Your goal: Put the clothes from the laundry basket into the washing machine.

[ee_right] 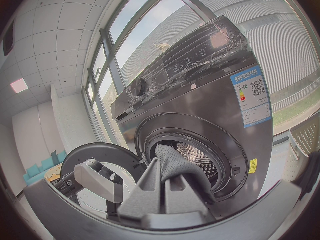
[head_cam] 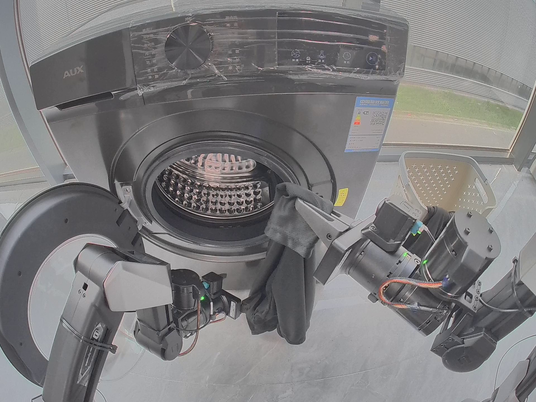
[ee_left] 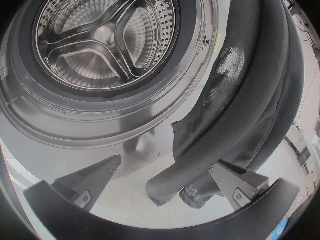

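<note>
Clenched jaws on the right gripper point(head_cam: 306, 210) pinch the top of a dark grey garment point(head_cam: 287, 263), holding it up at the right-hand rim of the washing machine point(head_cam: 223, 85) opening. The upper fold of the cloth lies over the gripper's fingers and reaches just into the mouth of the drum point(head_cam: 215, 188), while the rest hangs down outside, in front of the machine's lower panel, with its bottom end above the pale floor point(head_cam: 335, 364).

Lower down, the left gripper point(head_cam: 237, 307) sits just beside the hanging lower part of the garment. Its jaws are spread wide with nothing between them. One finger point(ee_left: 238, 184) is close against the cloth, though whether it touches is hard to tell.

The round door point(head_cam: 44, 241) stands swung open on the machine's left. The pale perforated laundry basket point(head_cam: 446, 180) stands on the floor to the right of the machine, behind the right arm, and what may be another dark piece of clothing point(ee_right: 311, 170) is draped at its rim.
</note>
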Robot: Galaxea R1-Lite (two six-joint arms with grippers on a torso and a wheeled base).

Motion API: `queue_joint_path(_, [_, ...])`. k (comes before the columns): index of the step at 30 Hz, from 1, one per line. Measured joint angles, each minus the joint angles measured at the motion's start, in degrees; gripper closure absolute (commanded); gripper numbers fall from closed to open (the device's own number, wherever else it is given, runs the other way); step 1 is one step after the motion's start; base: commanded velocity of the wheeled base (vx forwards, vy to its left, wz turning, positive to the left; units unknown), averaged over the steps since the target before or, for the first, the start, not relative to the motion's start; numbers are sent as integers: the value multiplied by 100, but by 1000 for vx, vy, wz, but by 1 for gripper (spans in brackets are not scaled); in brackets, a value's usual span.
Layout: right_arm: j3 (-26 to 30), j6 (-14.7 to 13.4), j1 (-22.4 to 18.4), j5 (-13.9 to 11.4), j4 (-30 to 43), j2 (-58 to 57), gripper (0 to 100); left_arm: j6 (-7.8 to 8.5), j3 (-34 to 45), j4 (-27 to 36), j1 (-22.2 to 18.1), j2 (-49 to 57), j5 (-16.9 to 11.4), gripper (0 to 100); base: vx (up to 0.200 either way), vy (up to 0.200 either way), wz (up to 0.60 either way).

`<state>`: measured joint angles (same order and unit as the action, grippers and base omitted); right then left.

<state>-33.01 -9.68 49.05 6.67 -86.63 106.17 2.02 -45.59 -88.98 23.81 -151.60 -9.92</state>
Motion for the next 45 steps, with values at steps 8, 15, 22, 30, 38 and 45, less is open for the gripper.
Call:
queue_joint_path(8, [-6, -6, 74, 0, -11, -7, 100, -4, -123, 0, -63, -11, 7, 0, 0, 0, 0])
queue_joint_path(15, [-30, -15, 282, 0, -30, 6, 100, -39, -357, 0, -39, -79, 24, 0, 0, 0, 0])
queue_joint_path(22, [-74, -15, 336, 0, -28, 52, 100, -37, -366, 2, 173, -138, 5, 0, 0, 0, 0])
queue_joint_path(30, [-105, -17, 332, 2, -20, 74, 100, 22, -176, 0, 336, -151, -230, 0, 0, 0, 0])
queue_joint_path(38, [-83, -22, 345, 9, -27, 83, 100, 62, -93, 0, 439, -149, -714, 0, 0, 0, 0])
queue_joint_path(45, [-50, -20, 312, 9, -22, 80, 100, 71, -160, -2, 424, -151, -688, 0, 0, 0, 0])
